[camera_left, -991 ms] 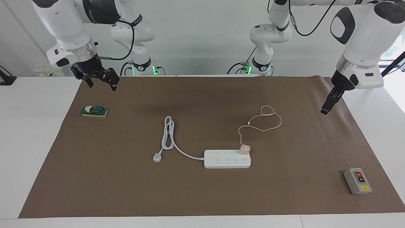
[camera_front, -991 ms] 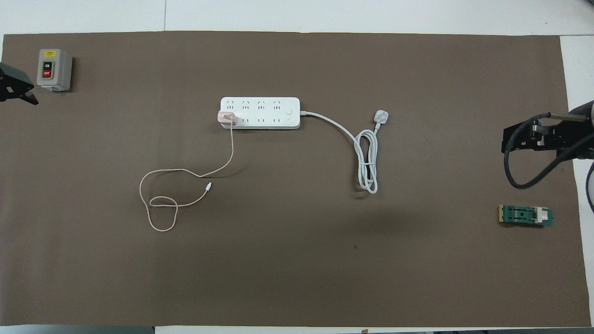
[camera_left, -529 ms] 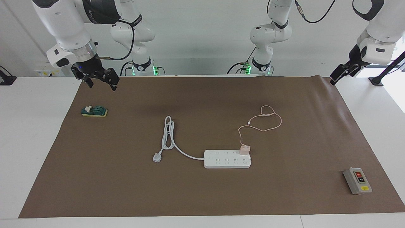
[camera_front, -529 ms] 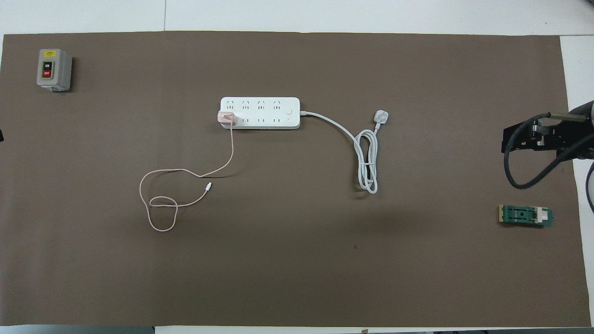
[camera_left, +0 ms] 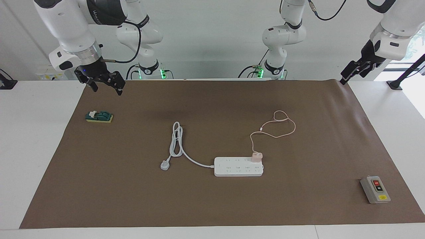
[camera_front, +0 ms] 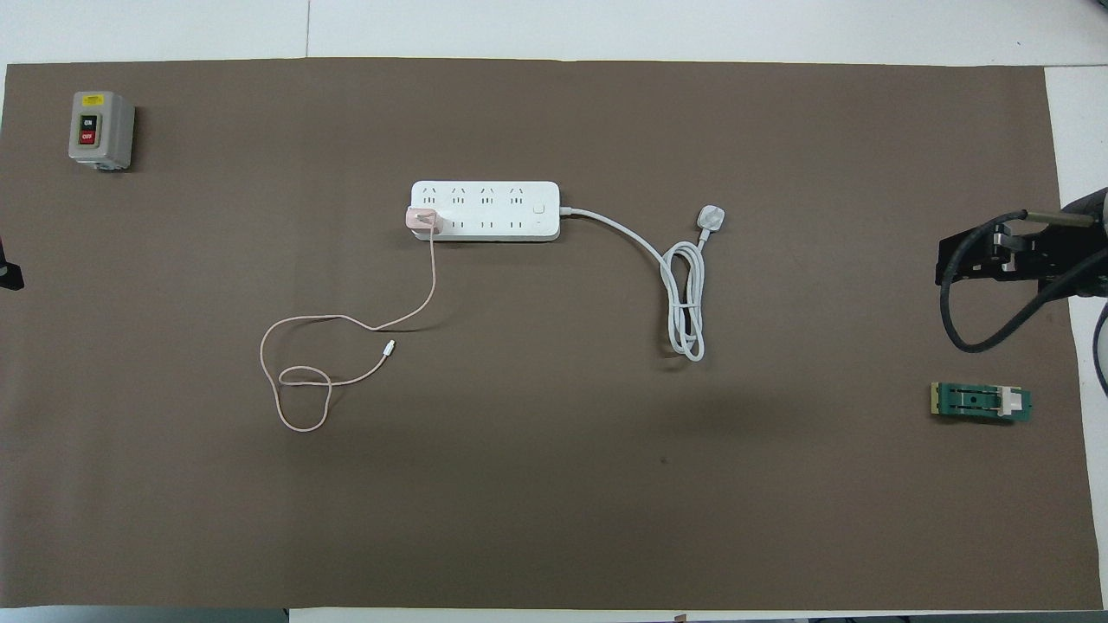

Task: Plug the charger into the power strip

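- Charger (camera_left: pixel 256 156) sits plugged into the power strip (camera_left: pixel 238 167), in the end socket toward the left arm's end of the table, in the row nearer to the robots; its pink cube stands up from the strip's top face.
- Its thin pink cable (camera_left: pixel 278 127) runs from the cube toward the robots and curls into a loose loop on the brown mat (camera_left: pixel 212 205), the small free connector lying beside the loop.
- The power strip lies flat near the middle of the mat, its long axis running along the table from one arm's end to the other.
- Its thick white cord (camera_left: pixel 177 141) leaves the end toward the right arm, and the white plug (camera_left: pixel 164 165) rests on the mat.
- The left gripper (camera_left: pixel 348 73) hangs in the air over the mat's side edge at its own end, open and empty.
- The right gripper (camera_left: pixel 106 85) hovers open over the mat's edge, to one side of a green block (camera_left: pixel 99 117).
- A grey button box (camera_left: pixel 375 189) stands well apart from the strip.
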Robot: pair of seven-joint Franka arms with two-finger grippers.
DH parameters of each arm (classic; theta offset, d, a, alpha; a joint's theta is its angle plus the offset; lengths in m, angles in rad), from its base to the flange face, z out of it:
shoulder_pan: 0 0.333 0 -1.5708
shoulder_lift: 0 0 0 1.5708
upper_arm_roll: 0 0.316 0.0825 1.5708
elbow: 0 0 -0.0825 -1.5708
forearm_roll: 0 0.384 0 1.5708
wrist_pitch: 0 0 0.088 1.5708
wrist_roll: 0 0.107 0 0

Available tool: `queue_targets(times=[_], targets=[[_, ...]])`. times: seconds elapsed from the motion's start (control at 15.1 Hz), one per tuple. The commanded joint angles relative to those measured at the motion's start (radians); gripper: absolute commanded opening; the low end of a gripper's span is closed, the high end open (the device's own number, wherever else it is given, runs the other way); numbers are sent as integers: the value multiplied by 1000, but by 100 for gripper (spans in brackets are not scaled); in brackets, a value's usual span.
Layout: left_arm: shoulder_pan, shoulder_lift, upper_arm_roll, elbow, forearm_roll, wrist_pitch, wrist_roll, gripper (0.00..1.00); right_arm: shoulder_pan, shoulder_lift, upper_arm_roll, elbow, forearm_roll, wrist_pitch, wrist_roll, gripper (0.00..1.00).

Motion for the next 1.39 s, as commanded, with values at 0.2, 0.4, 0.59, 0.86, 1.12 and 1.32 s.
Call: queue_targets(times=[0.2,0.4,0.59,0.86,1.12,1.32], targets=[[-58,-7,0,-28,-10,25,145,100,-17,-10,10,2,0,-20,-18,100],[-65,-37,0,-76,-30,61,211,100,-18,-10,12,2,0,-20,-17,100],[-104,-63,-1,-137,-45,113,204,100,-18,-10,12,2,0,-20,-18,100],[-123,-65,-6,-140,-51,107,201,100,-18,-10,12,2,0,-20,-17,100],[-123,-62,-21,-139,-44,112,208,100,-18,-10,12,2,0,-20,-17,100],[-123,-62,-23,-139,-39,114,213,100,-18,-10,10,2,0,-20,-17,100]])
